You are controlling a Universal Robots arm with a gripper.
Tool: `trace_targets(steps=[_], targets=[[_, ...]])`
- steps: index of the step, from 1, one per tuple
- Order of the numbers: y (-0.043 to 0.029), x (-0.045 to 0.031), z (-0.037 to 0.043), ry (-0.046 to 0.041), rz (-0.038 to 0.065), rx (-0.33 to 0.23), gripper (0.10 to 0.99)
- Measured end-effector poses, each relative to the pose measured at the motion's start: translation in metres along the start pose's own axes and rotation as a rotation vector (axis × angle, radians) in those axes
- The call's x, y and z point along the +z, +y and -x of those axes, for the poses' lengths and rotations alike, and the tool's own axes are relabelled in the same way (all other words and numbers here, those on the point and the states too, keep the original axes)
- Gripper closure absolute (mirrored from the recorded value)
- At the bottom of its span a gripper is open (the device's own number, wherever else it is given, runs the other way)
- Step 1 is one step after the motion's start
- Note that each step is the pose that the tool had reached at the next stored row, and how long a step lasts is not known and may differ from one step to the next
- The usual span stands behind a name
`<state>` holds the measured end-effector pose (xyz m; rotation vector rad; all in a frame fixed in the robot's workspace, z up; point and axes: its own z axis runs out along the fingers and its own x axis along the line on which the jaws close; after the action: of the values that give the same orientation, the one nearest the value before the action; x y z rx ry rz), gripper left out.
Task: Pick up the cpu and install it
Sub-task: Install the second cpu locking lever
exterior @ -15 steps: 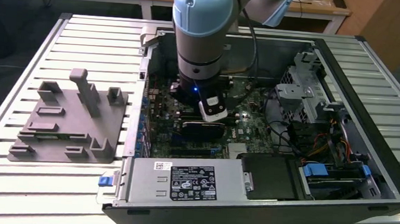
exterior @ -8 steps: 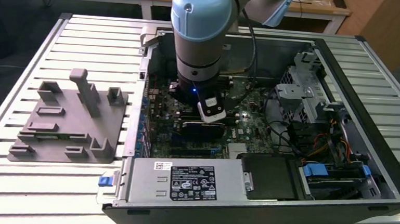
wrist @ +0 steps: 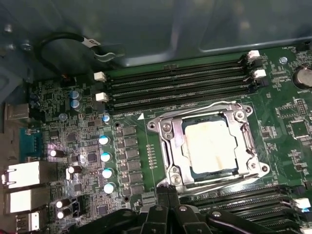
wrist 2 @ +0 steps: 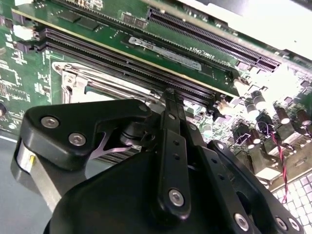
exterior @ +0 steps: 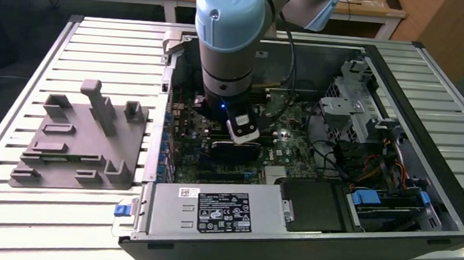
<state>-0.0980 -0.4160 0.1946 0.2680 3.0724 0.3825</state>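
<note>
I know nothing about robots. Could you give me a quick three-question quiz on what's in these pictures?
1. True or false: the cpu lies in the socket.
2. In the exterior view, the grey holder stands: A) inside the computer case; B) on the table, to the exterior view's left of the case; C) on the power supply.
3. Fill in: the gripper hangs inside the case above the green ____.

Key: 1 true; 2 B; 3 motherboard.
</note>
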Motion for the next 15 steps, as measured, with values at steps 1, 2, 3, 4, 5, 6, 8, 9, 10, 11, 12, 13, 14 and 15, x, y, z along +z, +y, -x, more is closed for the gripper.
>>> trace_targets(steps=[1, 2, 3, 4, 5, 6, 8, 9, 10, 11, 12, 13, 14, 15], targets=[[-0.0001, 0.0004, -0.0004, 0.0005, 0.002, -0.001, 0.98], [-0.0001, 0.0007, -0.0007, 0.0011, 0.004, -0.002, 0.98], [0.0, 0.0009, -0.0009, 0.0016, 0.006, -0.002, 0.98], [-0.0001, 0.0013, -0.001, 0.0019, 0.006, -0.003, 0.98], [-0.0002, 0.0018, -0.001, 0.0022, 0.006, -0.004, 0.98], [-0.0003, 0.0023, -0.0011, 0.0026, 0.006, -0.005, 0.98], [-0.0001, 0.0039, -0.0013, 0.003, 0.006, -0.008, 0.98], [-0.0002, 0.0045, -0.0013, 0.0035, 0.006, -0.009, 0.98], [-0.0004, 0.0052, -0.0013, 0.0041, 0.006, -0.01, 0.98], [-0.0006, 0.0059, -0.0014, 0.0045, 0.005, -0.012, 0.98], [-0.0007, 0.0065, -0.0014, 0.0048, 0.005, -0.013, 0.98], [-0.0007, 0.0068, -0.0014, 0.0047, 0.005, -0.014, 0.98], [-0.0006, 0.0069, -0.0013, 0.0044, 0.003, -0.014, 0.98], [-0.0007, 0.0069, -0.0013, 0.0042, 0.002, -0.014, 0.98]])
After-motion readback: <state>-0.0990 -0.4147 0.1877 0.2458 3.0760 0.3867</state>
